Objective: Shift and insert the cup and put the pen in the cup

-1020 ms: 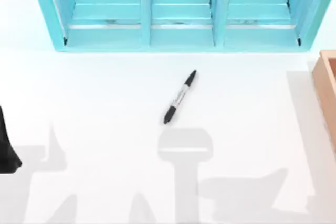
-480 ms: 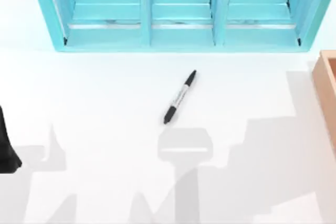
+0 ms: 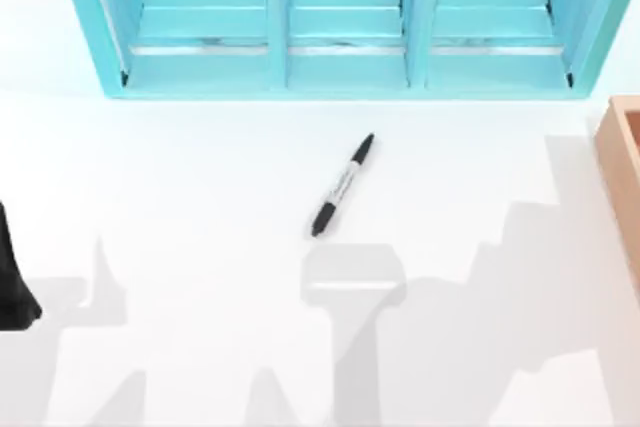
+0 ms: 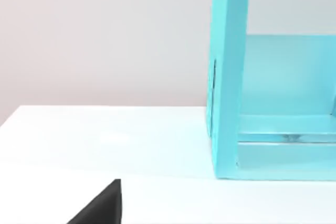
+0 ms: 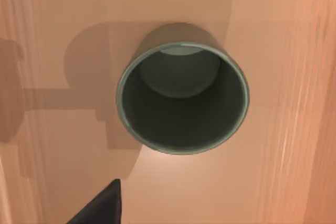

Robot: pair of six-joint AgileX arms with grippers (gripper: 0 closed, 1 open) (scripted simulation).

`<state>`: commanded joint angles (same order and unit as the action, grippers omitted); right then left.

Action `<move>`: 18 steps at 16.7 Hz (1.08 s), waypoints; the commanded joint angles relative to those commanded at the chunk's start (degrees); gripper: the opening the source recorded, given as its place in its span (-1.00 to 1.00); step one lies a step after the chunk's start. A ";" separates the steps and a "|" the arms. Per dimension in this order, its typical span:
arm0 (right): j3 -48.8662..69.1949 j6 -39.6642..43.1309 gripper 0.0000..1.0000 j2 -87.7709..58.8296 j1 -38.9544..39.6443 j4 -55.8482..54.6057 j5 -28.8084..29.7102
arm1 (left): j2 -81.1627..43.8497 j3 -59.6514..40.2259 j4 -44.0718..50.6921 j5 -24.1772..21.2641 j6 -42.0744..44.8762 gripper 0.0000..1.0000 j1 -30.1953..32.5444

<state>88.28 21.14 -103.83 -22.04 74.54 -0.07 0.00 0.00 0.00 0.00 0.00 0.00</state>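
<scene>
The wooden box (image 3: 622, 182) at the right edge of the table (image 3: 200, 177) is cut off in the top view, so just its near wall and a bit of its inside can be seen there. The cup (image 5: 182, 98) stands upright on the wooden floor of that box (image 5: 52, 171) in the right wrist view, seen from straight above. Its mouth is open and its inside is dark. The right gripper hangs above the cup and looks down into it, but just one dark corner of it pokes into that picture, so I cannot tell if its jaws are spread or pressed together.

The left arm (image 3: 12, 282) is parked at the left edge of the table, well apart from everything. It is just a black shape there, cut off by the edge. In the left wrist view a small dark corner shows too, so I cannot tell how its jaws stand either.

The pen (image 3: 342, 185) lies flat on the white table near the middle, on a slant, with one black end pointing up toward the blue shelf (image 3: 345, 22) and the other end pointing down and to the left. Nothing touches it. The blue shelf stands at the back of the table with three open parts, and its top is cut off. Its end wall (image 4: 227, 77) shows in the left wrist view
</scene>
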 joint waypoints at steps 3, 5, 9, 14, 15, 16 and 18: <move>-1.01 -0.15 1.00 -0.08 0.23 -1.02 0.00 | 0.00 0.00 0.00 0.00 0.00 1.00 0.00; -3.70 -0.23 1.00 -0.84 0.18 -4.16 0.00 | 0.00 0.00 0.00 0.00 0.00 1.00 0.00; -11.51 -0.29 1.00 -3.03 0.25 -15.24 0.01 | 0.00 0.00 0.00 0.00 0.00 1.00 0.00; -17.13 -0.30 1.00 -4.79 0.22 -21.91 0.02 | 0.00 0.00 0.00 0.00 0.00 1.00 0.00; -17.13 -0.30 1.00 -4.79 0.22 -21.91 0.02 | 0.00 0.00 0.00 0.00 0.00 1.00 0.00; -17.13 -0.30 1.00 -4.79 0.22 -21.91 0.02 | 0.00 0.00 0.00 0.00 0.00 1.00 0.00; -17.13 -0.30 0.85 -4.79 0.22 -21.91 0.02 | 0.00 0.00 0.00 0.00 0.00 1.00 0.00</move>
<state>71.16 20.84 -108.62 -21.81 52.63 -0.05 0.00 0.00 0.00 0.00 0.00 0.00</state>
